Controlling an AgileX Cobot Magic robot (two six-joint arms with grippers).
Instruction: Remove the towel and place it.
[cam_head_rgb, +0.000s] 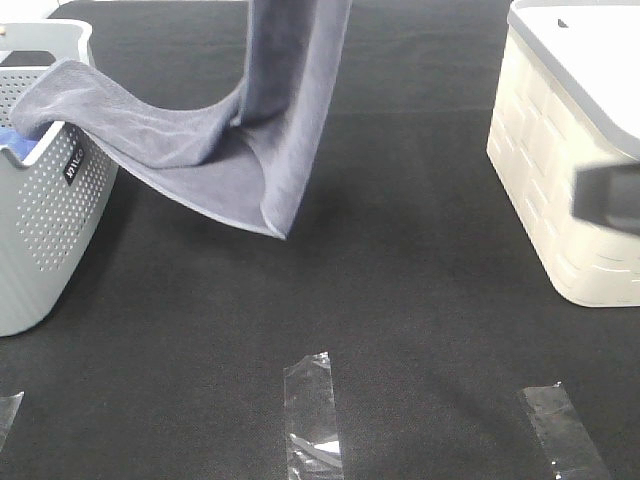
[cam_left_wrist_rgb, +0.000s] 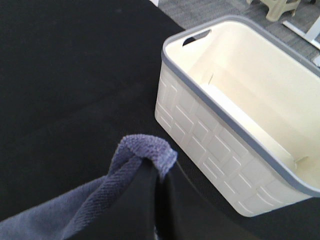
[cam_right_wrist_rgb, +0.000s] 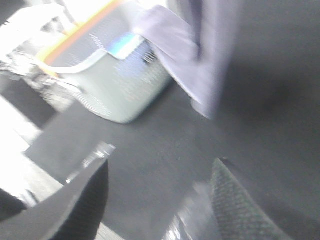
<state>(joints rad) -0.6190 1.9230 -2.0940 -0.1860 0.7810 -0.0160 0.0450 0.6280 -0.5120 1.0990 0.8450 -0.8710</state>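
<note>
The slate grey-blue towel (cam_head_rgb: 200, 150) hangs from above the exterior high view's top edge. It sweeps down over the black table, and its far end still lies on the rim of the grey perforated basket (cam_head_rgb: 50, 200). In the left wrist view my left gripper (cam_left_wrist_rgb: 159, 172) is shut on a folded edge of the towel (cam_left_wrist_rgb: 145, 150). My right gripper (cam_right_wrist_rgb: 160, 170) is open and empty over the table, well apart from the towel (cam_right_wrist_rgb: 200, 55). A dark blurred part of it (cam_head_rgb: 605, 197) shows at the right edge.
A cream basket with a grey rim (cam_head_rgb: 570, 150) stands empty at the right (cam_left_wrist_rgb: 225, 145). A bright blue cloth (cam_head_rgb: 20, 145) lies inside the grey basket (cam_right_wrist_rgb: 125, 85). Three clear tape strips (cam_head_rgb: 310, 415) (cam_head_rgb: 565, 430) mark the near table.
</note>
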